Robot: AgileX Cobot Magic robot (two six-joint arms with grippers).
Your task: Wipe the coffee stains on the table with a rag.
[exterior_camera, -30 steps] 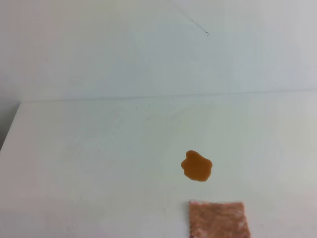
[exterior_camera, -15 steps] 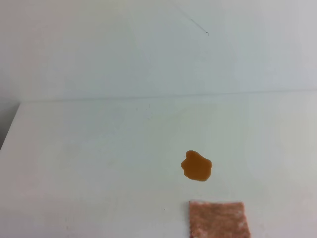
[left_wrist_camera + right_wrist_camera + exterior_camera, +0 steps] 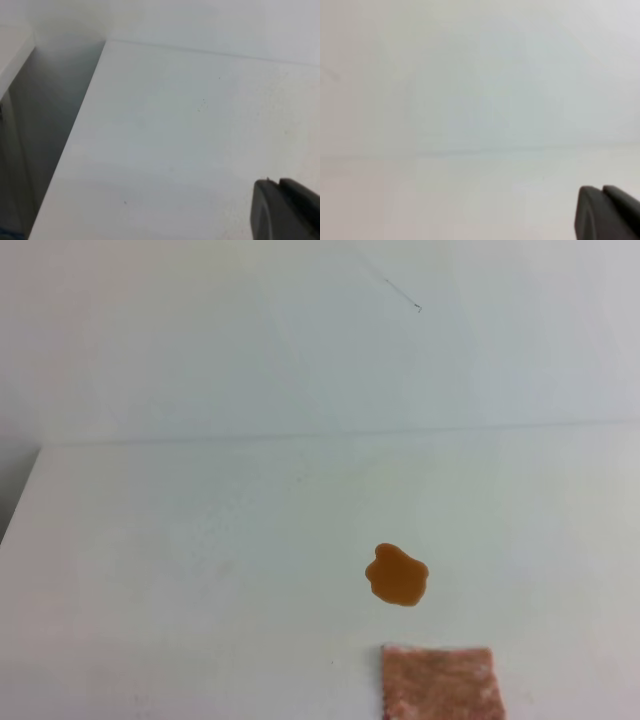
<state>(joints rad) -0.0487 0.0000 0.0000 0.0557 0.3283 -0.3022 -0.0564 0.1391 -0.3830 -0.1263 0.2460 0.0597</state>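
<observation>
High view: stain (image 3: 398,575) is one glossy orange-brown blob, lobed irregular outline, sitting right of centre on the table (image 3: 180,560). Edges crisp, colour even, faint sheen. Rag (image 3: 441,683) lies just below it toward the near edge, slightly right, a strip of bare table between them, not touching. Rag is pinkish-brown, fuzzy pile, zigzag-cut edge, pale patches along the top and right side; wider than the blob. Its lower part is cut off by the frame bottom. Table is flat plain white, matte, straight far edge meeting a pale wall (image 3: 200,340); left edge angles off at the frame's left, darker gap beyond it. Thin dark line with a small hook end on the wall near the top, can't tell what it is. No arm in this view.

Left wrist: white table top with its left edge running diagonally, grey shadowed gap (image 3: 45,135) beside it. A few tiny dark specks on the surface. Left gripper (image 3: 285,210) shows only as dark rounded tips at bottom right, mostly cut off; jaws look pressed together, nothing between them. Stain and rag not in frame.

Right wrist: soft, blurred, nearly all white; faint horizontal line where table meets wall. Right gripper (image 3: 607,212) is dark tips at bottom right, cut off; jaws closed, empty.
</observation>
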